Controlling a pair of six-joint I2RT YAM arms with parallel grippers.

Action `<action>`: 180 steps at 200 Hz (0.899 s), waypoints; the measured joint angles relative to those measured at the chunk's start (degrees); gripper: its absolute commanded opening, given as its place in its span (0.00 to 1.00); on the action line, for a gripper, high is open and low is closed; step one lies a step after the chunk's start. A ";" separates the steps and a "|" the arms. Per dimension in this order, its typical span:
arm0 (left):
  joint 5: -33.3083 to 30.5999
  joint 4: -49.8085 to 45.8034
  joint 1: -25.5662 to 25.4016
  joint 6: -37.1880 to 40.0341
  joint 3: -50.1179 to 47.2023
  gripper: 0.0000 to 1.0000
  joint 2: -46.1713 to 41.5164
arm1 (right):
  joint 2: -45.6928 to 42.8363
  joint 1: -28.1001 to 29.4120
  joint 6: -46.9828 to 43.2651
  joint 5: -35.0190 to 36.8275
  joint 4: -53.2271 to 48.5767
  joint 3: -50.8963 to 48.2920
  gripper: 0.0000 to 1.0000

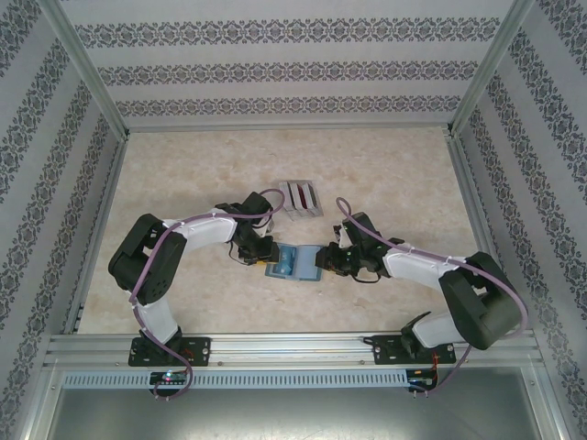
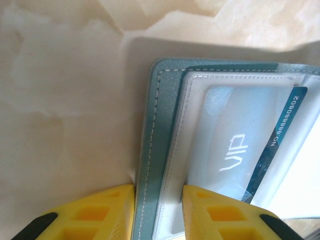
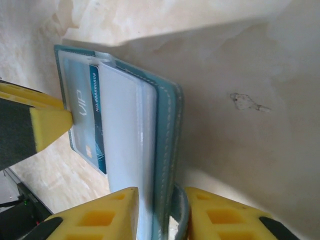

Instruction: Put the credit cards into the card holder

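Seemingly the left end effector [image 2: 158, 196] and right end effector [image 3: 160, 199] clench opposite card holder [image 1: 295, 263] edges.

"VIP" on credit card [image 2: 233, 150] in card holder [image 2: 152, 145] sleeve, "NO.88880802" — along its teal stripe

Both arms fold inward, elbows raised, and meet at the card holder [image 1: 295, 265]. The left gripper [image 1: 260, 249] is at its left edge, yellow fingers [image 2: 102, 212] narrowly parted astride that edge. The right gripper [image 1: 326, 259] is at its right edge, fingers [image 3: 107, 215] pinching the cover.
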 measured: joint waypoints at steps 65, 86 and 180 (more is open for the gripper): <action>0.96 0.28 0.28 -0.37 -0.11 0.28 0.17 | 1.05 0.00 0.07 -0.22 2.36 -0.24 0.19; 1.05 0.39 0.28 -0.61 -0.11 0.28 0.20 | 1.05 0.00 0.09 -0.31 2.93 -0.46 0.19; 1.70 1.20 0.28 -1.05 -0.39 0.28 0.22 | 2.93 0.04 1.07 -0.35 5.68 -1.40 0.28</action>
